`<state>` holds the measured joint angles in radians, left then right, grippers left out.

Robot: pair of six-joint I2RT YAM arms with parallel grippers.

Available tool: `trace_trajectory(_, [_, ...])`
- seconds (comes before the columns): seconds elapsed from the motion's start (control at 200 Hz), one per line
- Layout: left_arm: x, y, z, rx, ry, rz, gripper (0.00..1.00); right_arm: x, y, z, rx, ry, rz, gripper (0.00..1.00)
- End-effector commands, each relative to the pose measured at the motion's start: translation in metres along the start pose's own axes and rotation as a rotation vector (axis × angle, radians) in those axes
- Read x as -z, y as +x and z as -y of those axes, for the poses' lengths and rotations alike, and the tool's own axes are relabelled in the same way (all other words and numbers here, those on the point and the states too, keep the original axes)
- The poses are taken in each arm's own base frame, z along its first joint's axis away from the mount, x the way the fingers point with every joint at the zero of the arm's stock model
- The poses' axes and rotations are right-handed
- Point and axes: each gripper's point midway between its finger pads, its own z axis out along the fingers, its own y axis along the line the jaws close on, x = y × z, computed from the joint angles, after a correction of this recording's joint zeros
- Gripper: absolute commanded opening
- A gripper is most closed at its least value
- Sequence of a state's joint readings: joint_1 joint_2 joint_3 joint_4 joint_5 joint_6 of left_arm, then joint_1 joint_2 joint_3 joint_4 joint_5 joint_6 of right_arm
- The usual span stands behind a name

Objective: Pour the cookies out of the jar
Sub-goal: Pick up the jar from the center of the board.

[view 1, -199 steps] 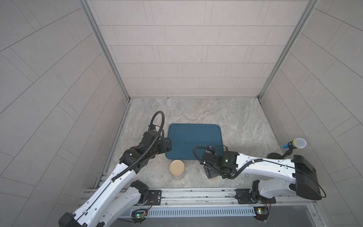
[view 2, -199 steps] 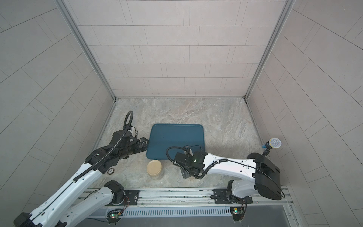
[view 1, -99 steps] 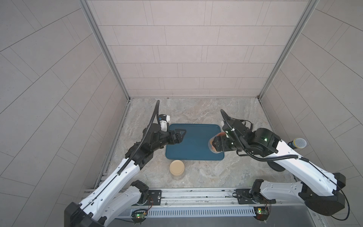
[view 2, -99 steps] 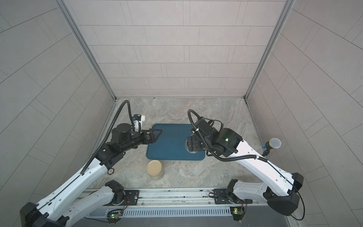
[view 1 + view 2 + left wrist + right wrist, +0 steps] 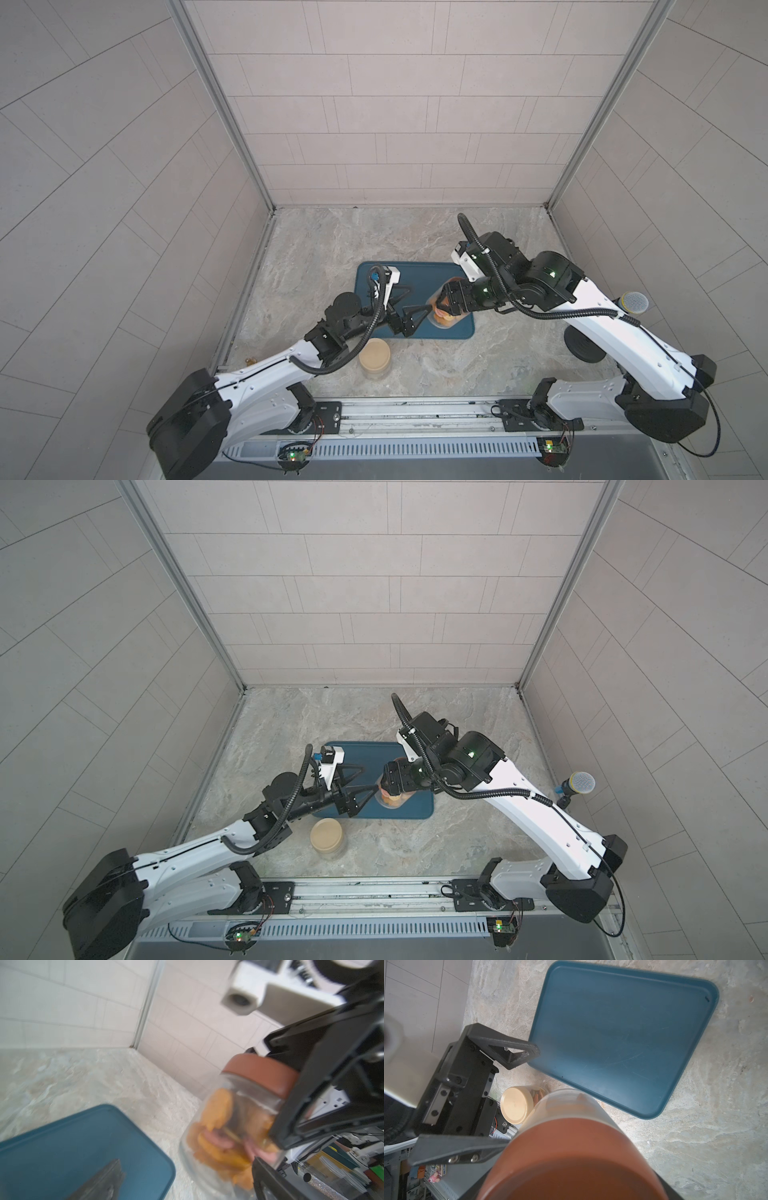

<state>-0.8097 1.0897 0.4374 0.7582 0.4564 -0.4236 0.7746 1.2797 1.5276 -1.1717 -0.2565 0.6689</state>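
The cookies (image 5: pixel 218 1109), mostly orange-yellow with a few pink ones, lay heaped inside the clear jar (image 5: pixel 438 321). Its red-brown lid (image 5: pixel 571 1157) was on. The jar hung in the air over the near right corner of the blue tray (image 5: pixel 419 280), lid uppermost and somewhat tilted. The right gripper (image 5: pixel 449 297) was clamped on the jar from above, its fingers running down across the lid and the upper wall. The left gripper (image 5: pixel 371 777) reached in from the opposite side with its jaws spread wide and nothing in them. The tip of one finger came right up to the jar's side, though contact could not be made out. A second jar (image 5: pixel 375 358) with a beige lid stood upright on the marble table (image 5: pixel 353 237), just in front of the tray's near edge.
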Motion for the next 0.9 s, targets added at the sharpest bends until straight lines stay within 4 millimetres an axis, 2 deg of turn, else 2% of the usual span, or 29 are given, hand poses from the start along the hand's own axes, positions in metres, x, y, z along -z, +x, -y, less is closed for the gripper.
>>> trace_trajectory(0.0, [-0.01, -0.019, 0.027, -0.116, 0.108, 0.084, 1.0, 0.019, -0.019, -0.052, 0.046, -0.241, 0.069, 0.0])
trace_trajectory(0.18, [-0.004, -0.013, 0.026, -0.14, 0.097, 0.103, 1.0, 0.017, -0.024, -0.047, 0.035, -0.232, 0.068, 0.0])
trace_trajectory(0.25, [0.0, -0.01, 0.026, -0.153, 0.094, 0.09, 1.0, 0.018, -0.026, -0.053, 0.033, -0.276, 0.067, 0.0])
trace_trajectory(0.44, [-0.008, -0.005, 0.03, -0.144, 0.137, 0.059, 1.0, 0.017, -0.029, -0.076, 0.022, -0.398, 0.044, 0.0])
trace_trajectory(0.56, [-0.012, -0.001, 0.03, -0.137, 0.146, 0.042, 0.97, 0.013, -0.029, -0.078, 0.013, -0.408, 0.032, 0.0])
trace_trajectory(0.65, [-0.017, 0.009, 0.031, -0.132, 0.17, -0.021, 0.96, 0.013, -0.031, -0.079, 0.014, -0.409, 0.037, 0.0])
trace_trajectory(0.896, [-0.021, 0.017, 0.035, -0.082, 0.206, -0.073, 1.0, 0.009, -0.034, -0.089, 0.005, -0.451, 0.042, 0.0])
